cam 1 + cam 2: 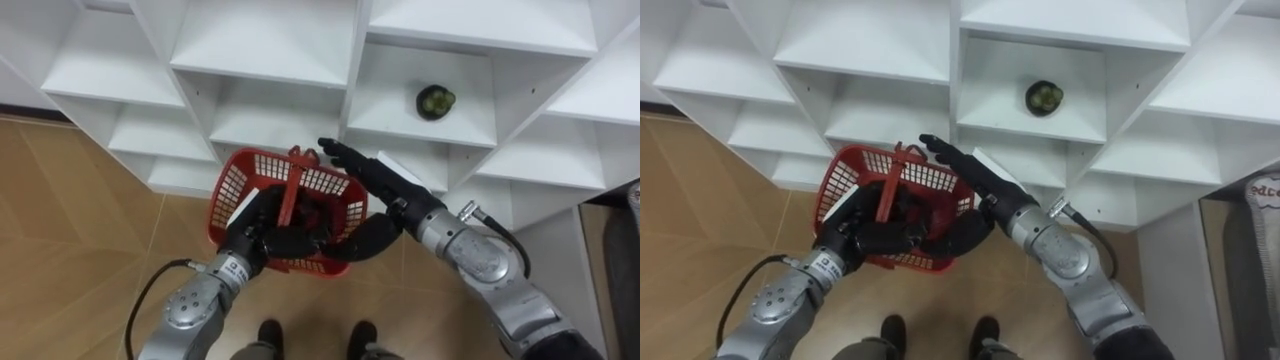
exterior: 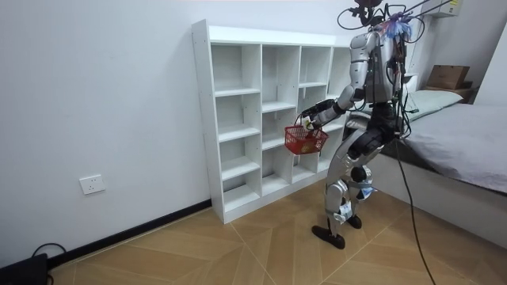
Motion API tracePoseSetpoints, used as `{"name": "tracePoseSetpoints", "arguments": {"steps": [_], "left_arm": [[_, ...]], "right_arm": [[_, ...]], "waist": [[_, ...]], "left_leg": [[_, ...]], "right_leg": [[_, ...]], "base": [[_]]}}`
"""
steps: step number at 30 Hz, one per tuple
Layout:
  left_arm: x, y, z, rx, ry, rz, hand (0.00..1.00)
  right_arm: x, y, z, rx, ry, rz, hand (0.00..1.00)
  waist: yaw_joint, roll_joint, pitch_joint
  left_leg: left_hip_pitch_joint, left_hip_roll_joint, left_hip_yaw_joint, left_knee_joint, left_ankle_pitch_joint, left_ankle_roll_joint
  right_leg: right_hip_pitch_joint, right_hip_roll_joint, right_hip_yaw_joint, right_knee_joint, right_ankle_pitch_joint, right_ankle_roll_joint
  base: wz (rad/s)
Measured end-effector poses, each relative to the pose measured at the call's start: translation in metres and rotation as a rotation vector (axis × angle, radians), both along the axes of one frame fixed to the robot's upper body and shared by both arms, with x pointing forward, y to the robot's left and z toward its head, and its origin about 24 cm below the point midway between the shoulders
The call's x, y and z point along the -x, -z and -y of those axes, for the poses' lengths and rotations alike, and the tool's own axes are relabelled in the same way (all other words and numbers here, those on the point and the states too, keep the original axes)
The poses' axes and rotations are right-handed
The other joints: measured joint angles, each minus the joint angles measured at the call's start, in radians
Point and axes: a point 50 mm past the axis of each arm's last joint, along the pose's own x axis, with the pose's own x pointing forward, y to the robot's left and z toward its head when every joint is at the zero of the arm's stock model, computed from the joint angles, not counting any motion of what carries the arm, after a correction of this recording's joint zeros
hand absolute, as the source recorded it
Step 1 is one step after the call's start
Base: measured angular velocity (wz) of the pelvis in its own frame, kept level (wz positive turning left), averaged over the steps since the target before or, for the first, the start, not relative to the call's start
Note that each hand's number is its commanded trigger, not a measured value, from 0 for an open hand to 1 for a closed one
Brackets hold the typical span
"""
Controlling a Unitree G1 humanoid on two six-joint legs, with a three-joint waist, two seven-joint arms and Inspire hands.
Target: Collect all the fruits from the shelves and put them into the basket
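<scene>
A red plastic basket [image 1: 232, 188] hangs in front of the white closet [image 1: 270, 45]. My left hand [image 1: 262, 238] is curled round the basket's red handle [image 1: 292, 185] from below. Something dark lies inside the basket; I cannot tell what it is. My right hand [image 1: 368, 168] reaches over the basket's right rim with straight fingers, open and holding nothing, pointing at the shelves. A round green fruit [image 1: 435, 101] sits on a shelf to the upper right, well beyond the right hand's fingertips. In the room view I stand upright before the closet with the basket [image 2: 304, 141] held at waist height.
The closet [image 2: 238, 119] has many open white compartments with thin dividers. The floor [image 1: 70, 230] is wooden parquet. In the room view a bed [image 2: 459, 134] stands close behind me, with a cardboard box [image 2: 447, 76] beyond it.
</scene>
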Motion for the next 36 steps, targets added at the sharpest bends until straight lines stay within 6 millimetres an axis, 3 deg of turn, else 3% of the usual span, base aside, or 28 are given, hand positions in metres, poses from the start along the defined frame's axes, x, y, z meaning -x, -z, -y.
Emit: {"name": "tracePoseSetpoints", "arguments": {"steps": [7,14,20,26,36], "left_arm": [[0.000,0.000,-0.001,0.003,-0.024,0.001,1.00],[0.007,0.000,-0.006,0.018,-0.063,0.004,1.00],[0.024,0.009,-0.013,0.026,-0.099,-0.034,1.00],[0.037,0.018,-0.021,0.029,-0.144,-0.075,1.00],[0.038,0.019,-0.020,0.026,-0.159,-0.086,1.00]], "right_arm": [[0.005,0.004,0.006,-0.017,0.086,0.023,0.00],[0.016,0.007,0.030,-0.064,0.254,0.037,0.00],[0.024,0.007,0.033,-0.110,0.319,0.054,0.00],[0.027,0.006,0.036,-0.155,0.396,0.069,0.00],[0.027,0.007,0.040,-0.200,0.490,0.069,0.00]], "waist": [[-0.008,0.001,0.0008],[-0.014,0.009,-0.0021],[-0.046,0.025,-0.0154],[-0.067,0.025,-0.0175],[-0.075,0.025,-0.0176]], "left_leg": [[0.043,-0.001,0.015,-0.023,0.001,-0.001],[0.095,-0.002,0.019,-0.045,-0.003,-0.004],[0.207,-0.007,0.029,-0.095,-0.003,-0.002],[0.296,0.001,0.054,-0.123,-0.015,-0.015],[0.312,0.001,0.064,-0.137,-0.014,-0.012]], "right_leg": [[0.029,-0.004,0.002,-0.001,-0.006,0.001],[0.076,0.000,0.006,-0.022,-0.010,0.005],[0.173,0.009,0.030,-0.053,-0.019,0.015],[0.242,0.023,0.056,-0.071,-0.026,0.015],[0.254,0.026,0.063,-0.086,-0.021,0.017]], "base": [[-0.03],[-0.02],[-0.04],[-0.15],[-0.02]]}}
